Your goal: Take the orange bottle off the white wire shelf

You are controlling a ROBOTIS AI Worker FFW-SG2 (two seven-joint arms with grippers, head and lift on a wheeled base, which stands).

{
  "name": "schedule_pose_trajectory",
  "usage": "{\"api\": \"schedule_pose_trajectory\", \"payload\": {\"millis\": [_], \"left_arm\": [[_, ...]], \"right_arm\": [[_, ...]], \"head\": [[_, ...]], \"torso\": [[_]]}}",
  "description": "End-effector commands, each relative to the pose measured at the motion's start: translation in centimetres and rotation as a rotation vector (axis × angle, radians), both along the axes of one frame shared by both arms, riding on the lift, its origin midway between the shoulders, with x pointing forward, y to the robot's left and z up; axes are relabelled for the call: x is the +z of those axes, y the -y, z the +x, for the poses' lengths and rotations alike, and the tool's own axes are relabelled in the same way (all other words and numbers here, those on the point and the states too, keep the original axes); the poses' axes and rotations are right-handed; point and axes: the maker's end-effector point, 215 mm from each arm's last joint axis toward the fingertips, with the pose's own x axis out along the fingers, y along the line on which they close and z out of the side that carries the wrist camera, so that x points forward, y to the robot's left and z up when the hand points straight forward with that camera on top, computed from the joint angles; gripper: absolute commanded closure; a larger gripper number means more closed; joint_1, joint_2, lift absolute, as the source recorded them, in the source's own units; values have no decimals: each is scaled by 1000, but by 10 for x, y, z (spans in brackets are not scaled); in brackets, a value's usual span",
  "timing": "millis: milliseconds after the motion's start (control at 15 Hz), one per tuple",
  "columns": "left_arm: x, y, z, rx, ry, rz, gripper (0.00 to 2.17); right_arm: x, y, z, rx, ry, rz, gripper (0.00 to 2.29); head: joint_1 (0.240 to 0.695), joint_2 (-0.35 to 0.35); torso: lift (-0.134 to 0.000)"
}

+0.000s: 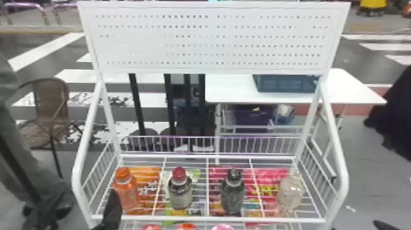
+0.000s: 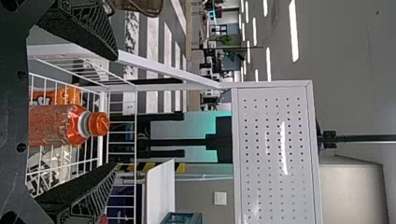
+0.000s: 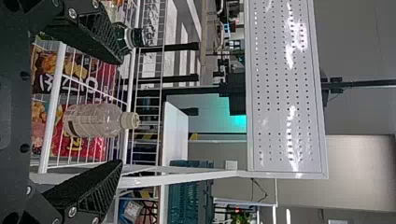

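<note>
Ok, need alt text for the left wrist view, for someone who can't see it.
Open left claw in front of the white wire shelf, with the upright orange bottle visible between its spread black fingers, not gripped. The view is turned on its side; a white perforated panel rises above the shelf.

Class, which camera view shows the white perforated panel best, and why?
The head view: all four corners of the white perforated panel are in frame. The left and right wrist views each show it sideways, with one end cut off.
</note>
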Motion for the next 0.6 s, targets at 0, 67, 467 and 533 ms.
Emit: {"api": "schedule_pose_trajectory", "payload": {"millis": [0, 67, 467, 533], "left_arm": [[-1, 1, -1, -1, -2, -1, 90], [-1, 1, -1, -1, -2, 1, 90], [-1, 1, -1, -2, -2, 0, 90], [-1, 1, -1, -3, -2, 1, 90]], "right_arm": [[0, 0, 0, -1, 0, 0, 144], [0, 0, 0, 1, 0, 0, 144], [3, -6, -1, 9, 4, 9, 144], [4, -6, 0, 9, 6, 9, 144]], "head": [[499, 0], [499, 0], [499, 0], [499, 0]], "torso": [[0], [0], [0], [0]]}}
